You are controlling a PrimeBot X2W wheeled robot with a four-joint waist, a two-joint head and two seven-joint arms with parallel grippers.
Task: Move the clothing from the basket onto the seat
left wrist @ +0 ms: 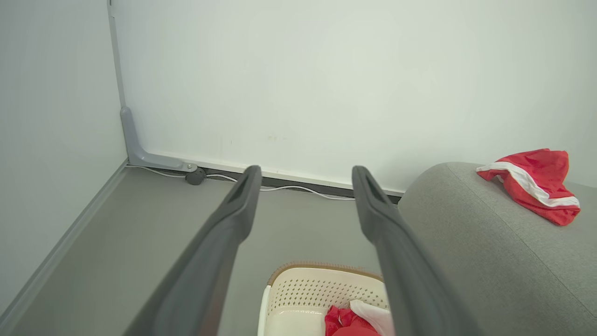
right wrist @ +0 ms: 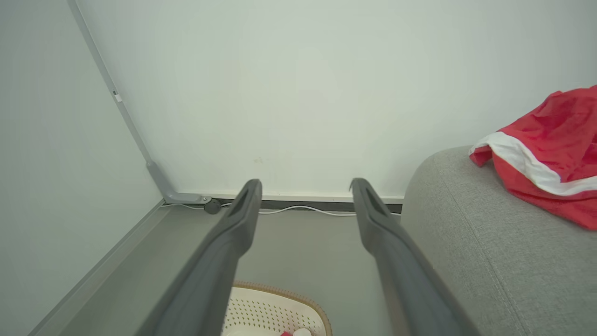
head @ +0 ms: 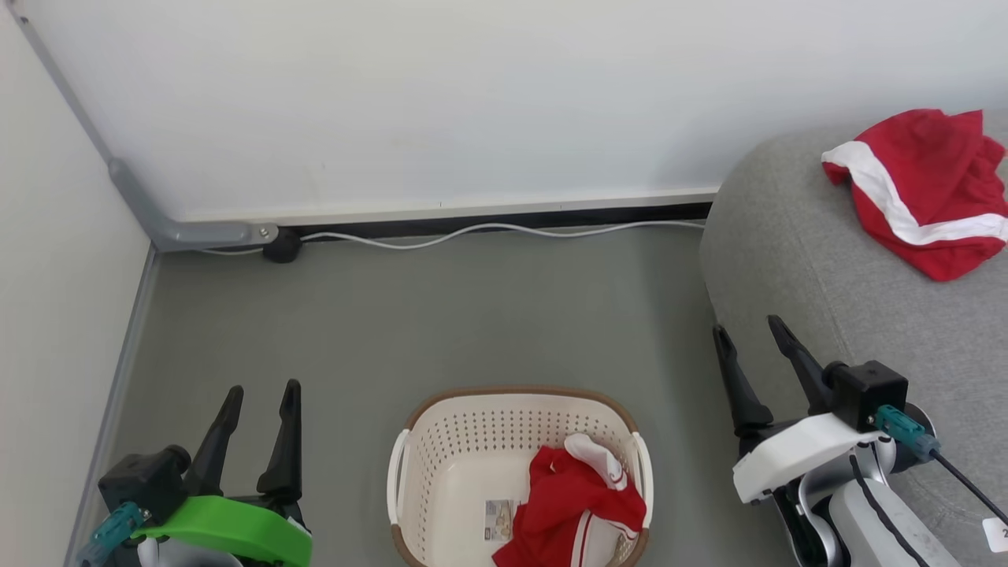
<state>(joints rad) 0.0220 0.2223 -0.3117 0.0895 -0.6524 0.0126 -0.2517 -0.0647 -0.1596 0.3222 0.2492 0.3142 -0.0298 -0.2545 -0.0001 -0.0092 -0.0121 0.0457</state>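
Grey floor (head: 472,315), white wall (head: 472,102) behind. Basket (head: 520,391) on floor, red jersey (head: 567,496) bunched in its right half. Shorts (head: 921,189) already on seat (head: 787,260), right of basket. Left gripper (head: 264,387) left of basket, right gripper (head: 746,324) right of it, fingers of both spread, empty. Risk: thin pinch on loose fabric, jersey snagging rim or slipping to floor mid-carry.

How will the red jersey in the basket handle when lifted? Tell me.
The red jersey lies crumpled, so it is probably floppy and will drape. It looks thin, likely light. Lying against the basket wall, it might snag.
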